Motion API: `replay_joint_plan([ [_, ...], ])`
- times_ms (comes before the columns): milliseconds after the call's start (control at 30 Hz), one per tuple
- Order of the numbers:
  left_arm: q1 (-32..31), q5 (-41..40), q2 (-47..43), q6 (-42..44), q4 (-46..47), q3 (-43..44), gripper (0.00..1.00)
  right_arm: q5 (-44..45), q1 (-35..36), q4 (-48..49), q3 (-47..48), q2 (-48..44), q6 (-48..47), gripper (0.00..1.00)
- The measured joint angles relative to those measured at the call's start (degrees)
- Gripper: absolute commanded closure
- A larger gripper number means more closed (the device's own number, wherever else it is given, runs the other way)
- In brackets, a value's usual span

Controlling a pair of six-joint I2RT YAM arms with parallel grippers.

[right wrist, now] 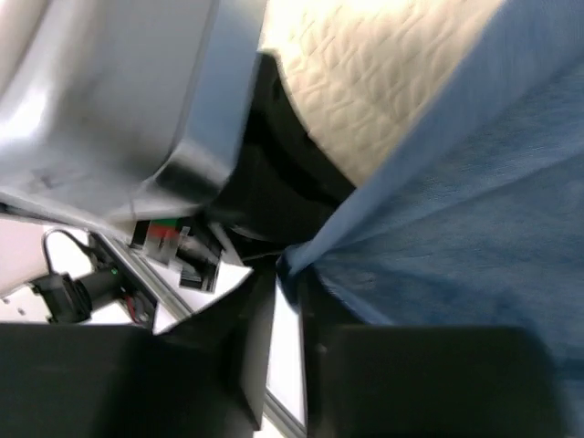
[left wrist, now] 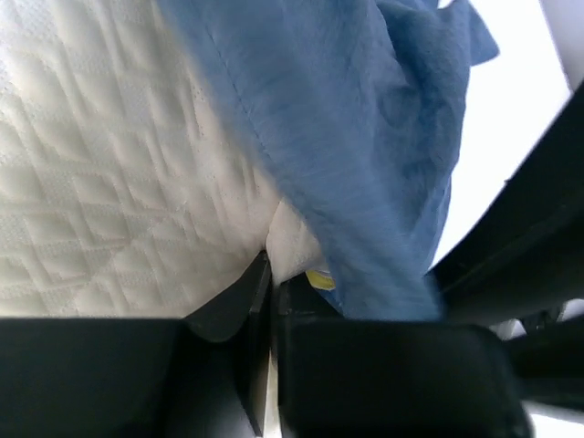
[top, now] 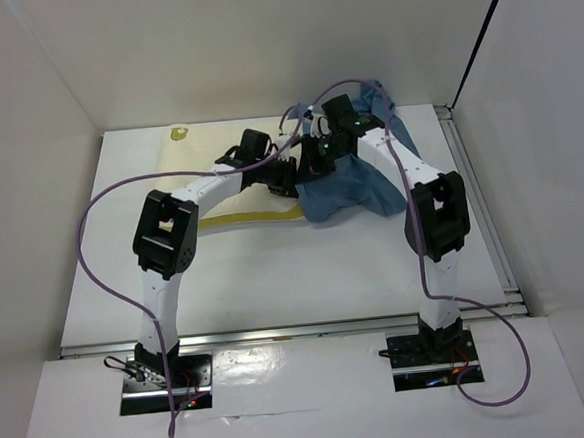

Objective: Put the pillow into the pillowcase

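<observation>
Lying flat toward the far side of the bench [top: 306, 278], the pillow [top: 196, 158] has its right end just under the pillowcase [top: 355, 189], whose hem drapes over that corner. Most of the pillow is outside, so I judge insertion barely begun. The left end effector [left wrist: 274, 272] is narrowed to a slit on the pillow's corner beside a small yellow tag [left wrist: 319, 278], likely to steady or feed it. The right end effector [right wrist: 285, 274] is equally narrow, pinching the pillowcase hem, apparently to lift the mouth over the pillow. The 2 arms meet where the cloths overlap.
</observation>
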Motion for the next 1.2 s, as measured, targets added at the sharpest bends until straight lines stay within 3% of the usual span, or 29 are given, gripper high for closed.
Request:
replay_joint_plan([
  [67, -0.24, 1.05, 0.0, -0.26, -0.04, 0.0, 0.75, 0.15, 0.07, -0.13, -1.95, -1.64, -0.15, 0.59],
  [100, -0.31, 1.36, 0.0, -0.66, -0.04, -0.07, 0.71, 0.37, 0.09, -0.13, -2.73, -2.45, -0.33, 0.56],
  [267, -0.26, 0.2, -3.3, -1.09, 0.2, -3.3, 0.48, 2.01, -1.16, -0.44, -4.85, -6.62, -0.79, 0.55],
  [367, -0.17, -1.95, -6.45, -0.74, -1.73, -3.96, 0.42, 3.67, -2.89, -0.44, -6.19, -9.2, -0.98, 0.52],
  [467, -0.13, -4.59, -10.38, 0.57, -4.15, -4.13, 0.34, 6.01, -4.52, -0.31, -8.22, -12.31, -1.05, 0.4],
  [500, -0.11, -5.6, -11.74, 0.85, -4.79, -4.24, 0.33, 6.88, -4.9, -0.31, -8.96, -13.29, -1.07, 0.36],
  [900, -0.55, -21.7, -25.59, 9.77, -7.61, -6.54, 0.33, 12.94, -5.14, 6.34, -14.1, -18.21, -1.55, 0.36],
  [1200, -2.67, -31.89, -30.1, 15.93, -6.12, -10.23, 0.33, 19.08, -5.14, 18.14, -2.97, -4.07, -3.39, 0.36],
])
